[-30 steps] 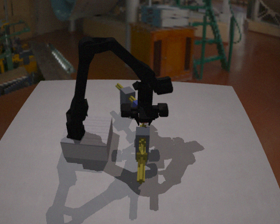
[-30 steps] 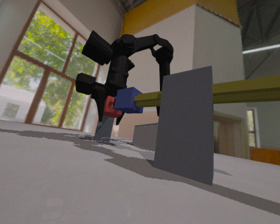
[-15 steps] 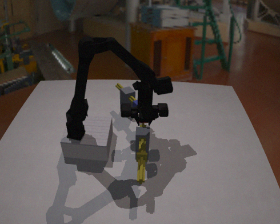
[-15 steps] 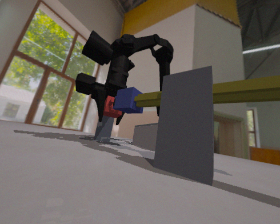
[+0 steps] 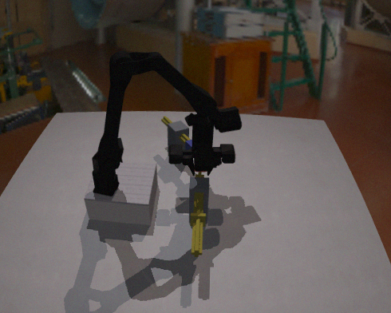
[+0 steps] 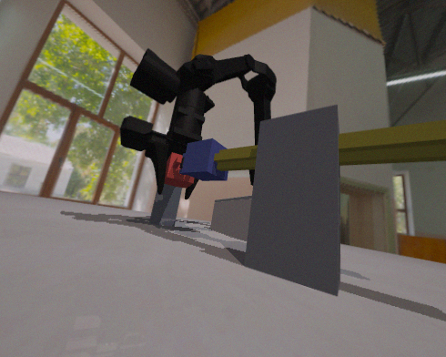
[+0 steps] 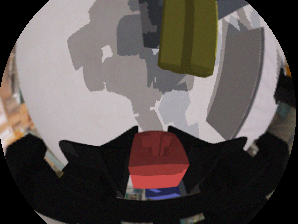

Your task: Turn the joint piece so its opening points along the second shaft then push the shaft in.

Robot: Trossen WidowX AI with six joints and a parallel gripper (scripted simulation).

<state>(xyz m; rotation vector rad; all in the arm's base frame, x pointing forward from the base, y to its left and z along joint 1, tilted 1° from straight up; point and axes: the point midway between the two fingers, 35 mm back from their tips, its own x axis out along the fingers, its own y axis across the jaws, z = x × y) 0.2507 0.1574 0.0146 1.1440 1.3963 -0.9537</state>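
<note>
The gripper points down, shut on the red joint piece. A blue hinge part links that piece to the fixed yellow shaft, which runs through the far grey block. The second yellow shaft lies in the near grey block and has a crosspiece. In the wrist view its end is apart from the red piece and right of its middle. The red piece's recess faces roughly that way; exact alignment is unclear.
The arm stands on a pale box-shaped base left of the near block in the top view. The far block with its shaft stands behind the gripper there. Both blocks stand on the white table, which carries overlapping arm shadows.
</note>
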